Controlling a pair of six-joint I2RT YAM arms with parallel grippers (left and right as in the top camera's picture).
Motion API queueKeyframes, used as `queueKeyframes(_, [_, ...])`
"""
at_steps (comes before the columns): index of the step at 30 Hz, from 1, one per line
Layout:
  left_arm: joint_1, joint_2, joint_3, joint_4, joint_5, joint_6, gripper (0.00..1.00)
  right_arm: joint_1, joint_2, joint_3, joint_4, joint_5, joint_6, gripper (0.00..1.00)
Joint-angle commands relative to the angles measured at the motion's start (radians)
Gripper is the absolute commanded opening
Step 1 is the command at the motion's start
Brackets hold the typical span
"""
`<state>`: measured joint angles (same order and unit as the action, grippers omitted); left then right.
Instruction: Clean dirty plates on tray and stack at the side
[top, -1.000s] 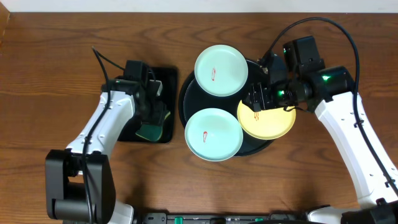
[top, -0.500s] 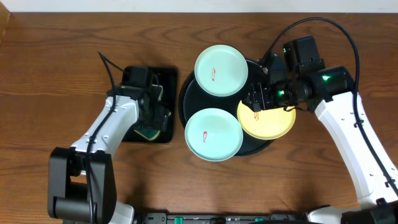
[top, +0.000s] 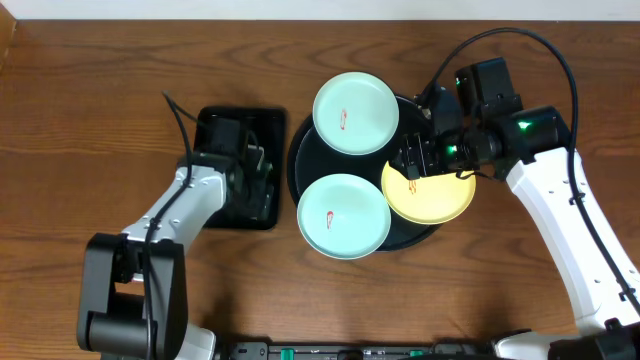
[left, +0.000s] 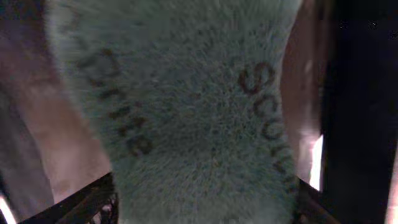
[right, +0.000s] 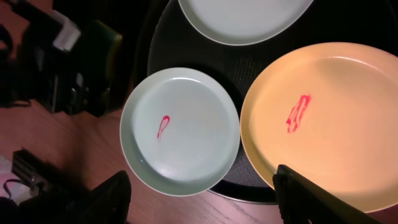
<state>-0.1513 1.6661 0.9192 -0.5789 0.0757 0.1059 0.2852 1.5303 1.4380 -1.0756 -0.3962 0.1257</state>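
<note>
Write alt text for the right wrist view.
A yellow plate and a mint plate, each with a red smear, sit on a black tray; a second mint plate is cropped at top. The right gripper hangs open at the bottom edge.

Overhead shot is bright and even, sharp all over, just soft shadows under the arms on the counter (top: 80, 100) and a faint sheen on the tray (top: 295, 160) rim. Left wrist cam is dim and way too close, fuzzy green sponge (left: 186, 112) filling it, one blown-out sliver at the right edge. Right wrist cam: plates (right: 180, 130) well lit, corners dark, right fingers (right: 311, 199) blurry.
</note>
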Motion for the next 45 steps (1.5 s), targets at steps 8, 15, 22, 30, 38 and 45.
queueKeyframes(8, [0.001, 0.0, -0.021, 0.028, -0.009, 0.001, 0.56, 0.01, -0.019, 0.013, 0.0, -0.013, 0.009, 0.73])
queueKeyframes(15, [0.001, 0.0, -0.005, 0.006, -0.009, -0.036, 0.81, 0.01, -0.019, 0.013, 0.001, -0.013, 0.009, 0.73])
queueKeyframes(22, [0.001, -0.002, 0.045, -0.006, -0.009, -0.036, 0.82, 0.01, -0.019, 0.013, 0.002, -0.012, 0.008, 0.74])
queueKeyframes(30, [0.001, -0.002, 0.048, 0.021, -0.01, -0.036, 0.82, 0.01, -0.019, 0.013, 0.011, -0.012, 0.008, 0.75])
queueKeyframes(38, [0.001, -0.002, 0.048, 0.086, -0.01, -0.035, 0.82, 0.01, -0.019, 0.013, 0.013, -0.013, 0.008, 0.75])
queueKeyframes(45, [0.001, -0.002, 0.048, 0.133, -0.009, -0.035, 0.83, 0.01, -0.019, 0.013, 0.013, -0.013, 0.008, 0.75])
